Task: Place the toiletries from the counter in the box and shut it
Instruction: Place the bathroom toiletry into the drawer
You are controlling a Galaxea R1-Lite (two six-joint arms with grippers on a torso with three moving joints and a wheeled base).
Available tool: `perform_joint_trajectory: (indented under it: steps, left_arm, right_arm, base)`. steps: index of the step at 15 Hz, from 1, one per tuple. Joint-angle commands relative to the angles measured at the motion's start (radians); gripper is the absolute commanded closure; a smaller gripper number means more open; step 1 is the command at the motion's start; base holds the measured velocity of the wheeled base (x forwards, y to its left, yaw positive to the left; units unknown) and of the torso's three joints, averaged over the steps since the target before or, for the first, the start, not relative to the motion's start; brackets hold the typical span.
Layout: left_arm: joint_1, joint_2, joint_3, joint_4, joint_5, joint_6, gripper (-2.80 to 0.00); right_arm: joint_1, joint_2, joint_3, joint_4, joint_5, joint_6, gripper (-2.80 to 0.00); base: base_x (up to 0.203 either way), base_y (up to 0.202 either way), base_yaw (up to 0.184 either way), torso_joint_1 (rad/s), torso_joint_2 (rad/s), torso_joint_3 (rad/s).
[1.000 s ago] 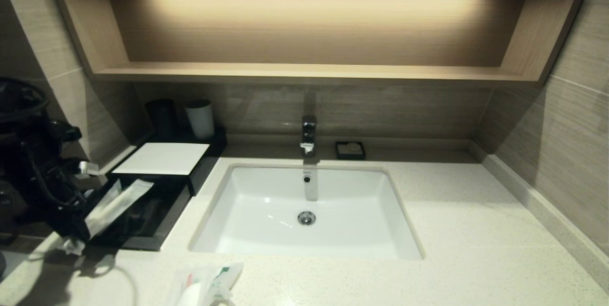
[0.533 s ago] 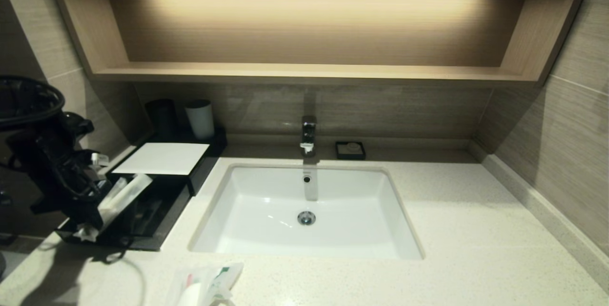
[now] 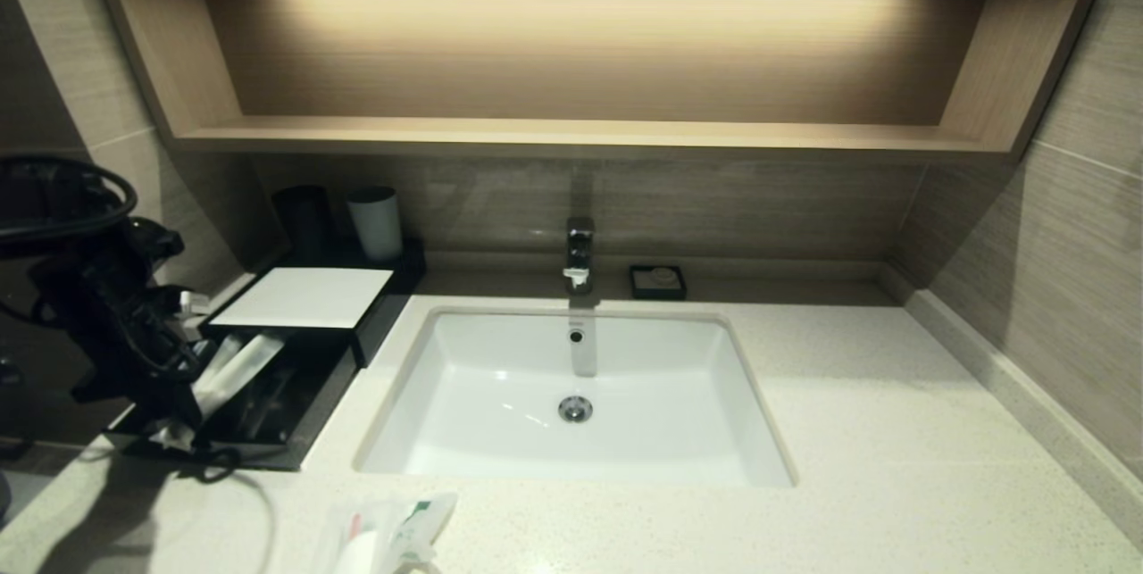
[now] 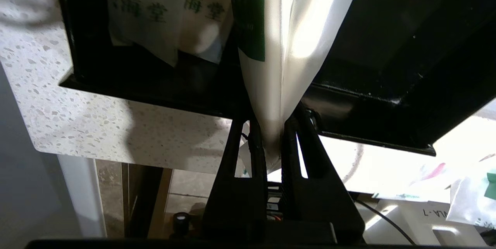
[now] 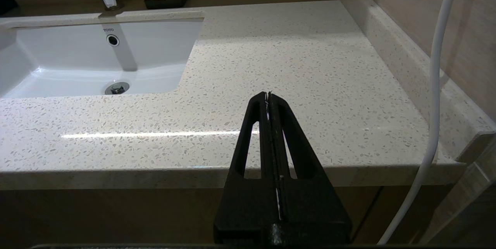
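1. The counter (image 3: 857,431) is pale speckled stone, with a white sink (image 3: 500,378) set in its middle.
2. The black box (image 3: 357,333) stands on its left part, with the drawer (image 3: 295,440) pulled out to the front.
3. A small soap dish (image 3: 657,281) sits near the back wall, just right of the tap (image 3: 579,254).
4. Some packets (image 3: 384,534) lie at the front edge, before the sink's left corner.
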Motion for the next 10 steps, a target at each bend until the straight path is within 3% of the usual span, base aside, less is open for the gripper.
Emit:
perform_joint_trajectory:
  steps: [1, 10]
  left_arm:
    - [0.003, 0.003, 0.005, -0.014, 0.000, 0.000, 0.00]
    - [0.017, 0.012, 0.040, -0.097, 0.007, 0.000, 0.00]
  right_arm:
    - [-0.001, 0.000, 0.000, 0.000, 0.000, 0.001, 0.00]
    - [0.000, 0.000, 0.000, 0.000, 0.000, 0.001, 0.00]
  base:
    - [0.000, 0.000, 0.000, 0.000, 0.00, 0.000]
    - [0.000, 0.000, 0.000, 0.000, 0.00, 0.000]
